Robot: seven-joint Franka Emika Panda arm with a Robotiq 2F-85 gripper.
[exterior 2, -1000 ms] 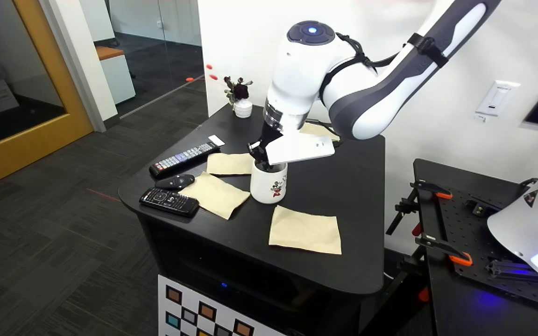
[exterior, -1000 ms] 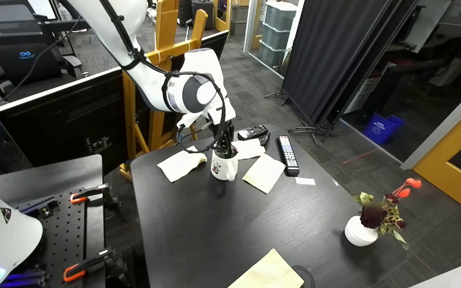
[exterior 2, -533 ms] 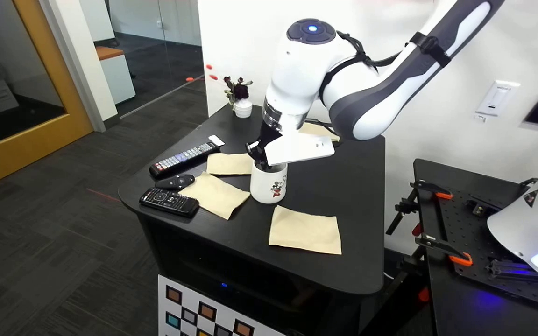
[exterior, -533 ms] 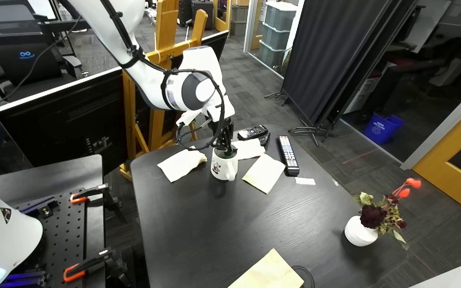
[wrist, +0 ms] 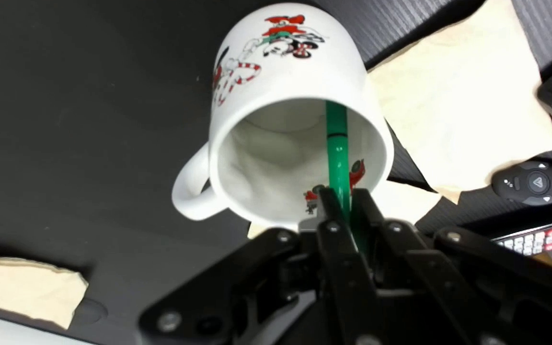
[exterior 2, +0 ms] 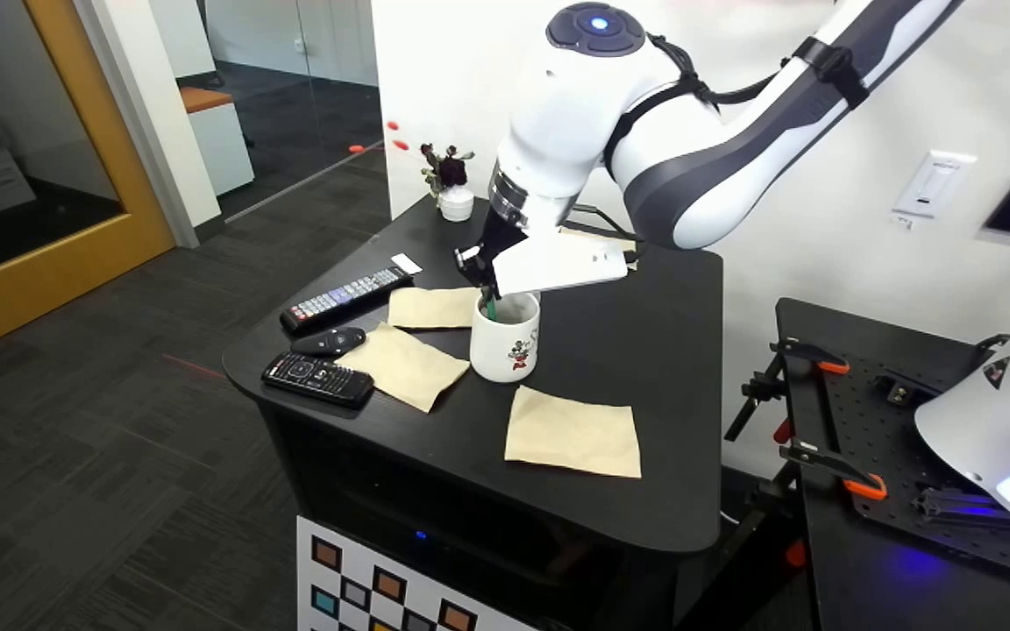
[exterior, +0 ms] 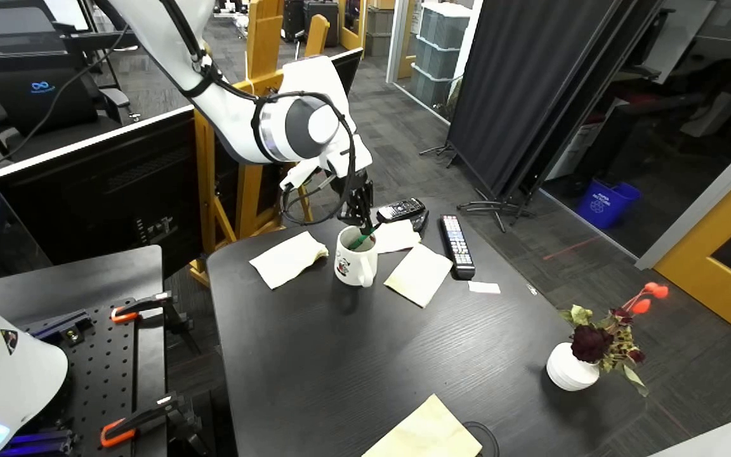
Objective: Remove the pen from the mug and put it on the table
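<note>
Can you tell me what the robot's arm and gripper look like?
The arm is rounded and white with dark grey panels, a round dark cap bearing a blue light, and a black cable tied on with black straps. The gripper is black, with slim fingers and silver screw heads; a flat white housing sits near it.

Black surface [exterior: 340,355] carrying a white mug [exterior: 348,268], tan papers [exterior 2: 573,433], three remotes [exterior 2: 316,379], a card [exterior: 484,287] and a white flower pot [exterior: 571,368].

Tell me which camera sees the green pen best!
The wrist view. It looks right into the mug, so you see a long piece of the pen, with its dark ring, up to the gripper. Both exterior views show just a small green bit at the mug's mouth.
</note>
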